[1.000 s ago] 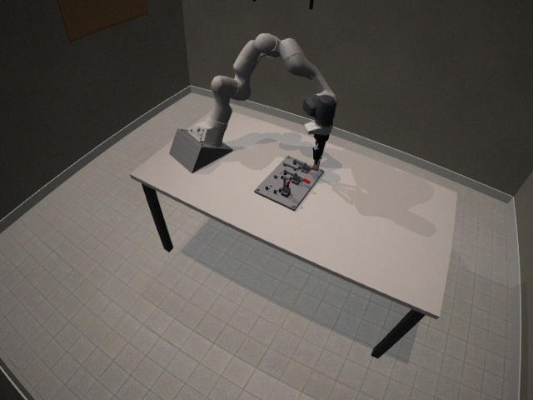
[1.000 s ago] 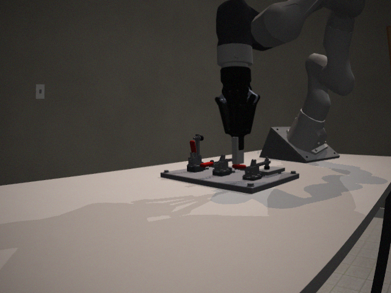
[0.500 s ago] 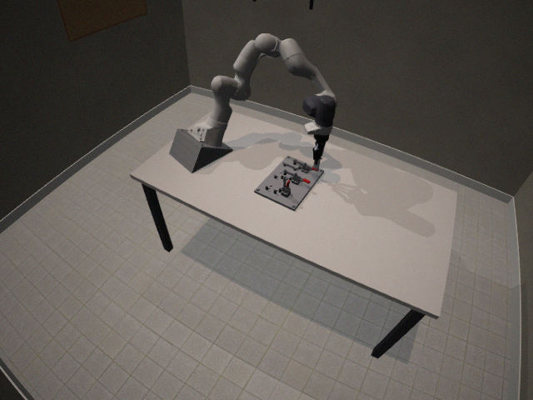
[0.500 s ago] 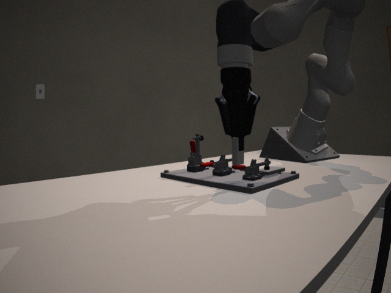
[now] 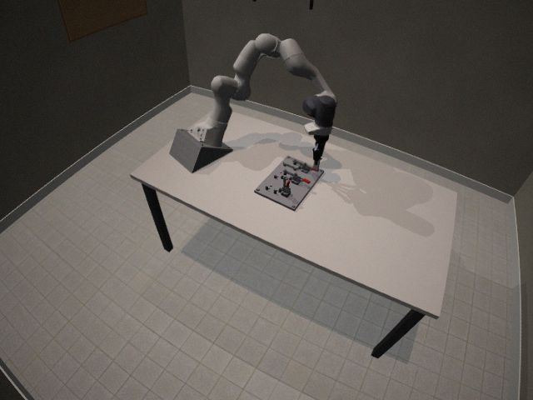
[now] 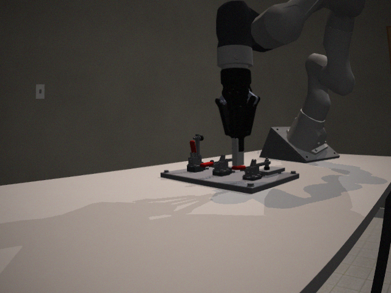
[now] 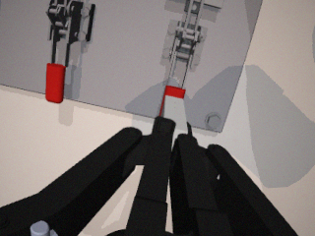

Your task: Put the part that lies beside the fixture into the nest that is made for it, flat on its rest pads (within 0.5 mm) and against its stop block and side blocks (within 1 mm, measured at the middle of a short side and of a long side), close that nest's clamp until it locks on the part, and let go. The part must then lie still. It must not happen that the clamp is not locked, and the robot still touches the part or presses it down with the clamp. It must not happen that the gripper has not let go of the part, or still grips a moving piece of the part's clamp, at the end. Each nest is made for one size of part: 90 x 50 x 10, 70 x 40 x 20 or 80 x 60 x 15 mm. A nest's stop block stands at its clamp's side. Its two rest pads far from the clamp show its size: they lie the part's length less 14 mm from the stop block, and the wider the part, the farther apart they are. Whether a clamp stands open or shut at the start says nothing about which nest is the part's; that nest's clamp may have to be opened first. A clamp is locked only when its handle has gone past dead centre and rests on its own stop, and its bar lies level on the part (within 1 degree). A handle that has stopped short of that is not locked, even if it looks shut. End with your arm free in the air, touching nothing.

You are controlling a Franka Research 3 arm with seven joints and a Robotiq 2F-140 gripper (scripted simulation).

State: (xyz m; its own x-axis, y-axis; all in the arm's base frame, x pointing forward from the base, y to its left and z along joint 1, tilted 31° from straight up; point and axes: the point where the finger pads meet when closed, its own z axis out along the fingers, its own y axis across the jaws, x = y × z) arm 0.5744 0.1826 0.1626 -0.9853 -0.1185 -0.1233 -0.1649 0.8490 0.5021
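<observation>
wrist view: the tool (image 5: pixel 316 167) (image 6: pixel 237 163) (image 7: pixel 170 111), pressed together, overlaps a red handle (image 5: pixel 314 169) (image 6: pixel 239 167) (image 7: pixel 174 91), contact unclear.
</observation>
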